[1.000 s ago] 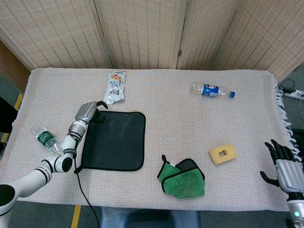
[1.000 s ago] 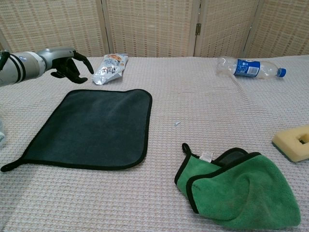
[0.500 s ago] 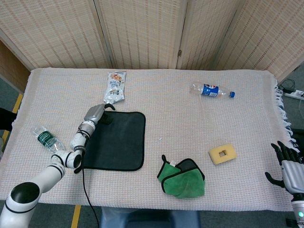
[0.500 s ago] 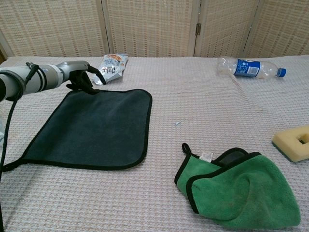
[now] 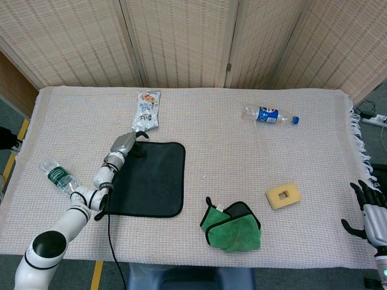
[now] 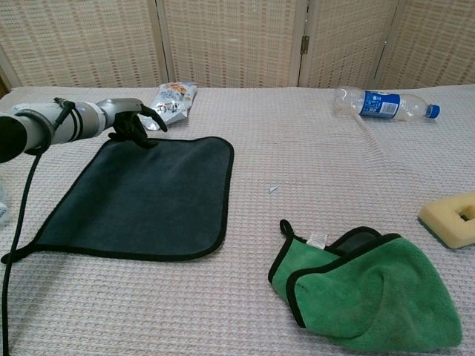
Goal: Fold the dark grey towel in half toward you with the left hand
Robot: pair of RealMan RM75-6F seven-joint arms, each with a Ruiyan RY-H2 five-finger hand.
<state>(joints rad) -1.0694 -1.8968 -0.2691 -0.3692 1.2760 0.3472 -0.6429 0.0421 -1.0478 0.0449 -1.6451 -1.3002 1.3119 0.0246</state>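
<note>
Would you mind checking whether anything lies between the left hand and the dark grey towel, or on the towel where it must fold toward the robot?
Nothing visible does. The left hand is at the far left corner of the dark grey towel, whose surface is bare; the snack packet lies beyond the far edge.

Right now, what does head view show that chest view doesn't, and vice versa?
Only the head view shows the right hand, open past the table's right edge, and the green-label bottle lying left of the left arm. Only the chest view shows, up close, the left hand's fingers curled down at the dark grey towel's far left corner. Both show the left hand, the dark grey towel lying flat, the snack bag, the blue-label bottle, the green cloth and the yellow sponge.
</note>
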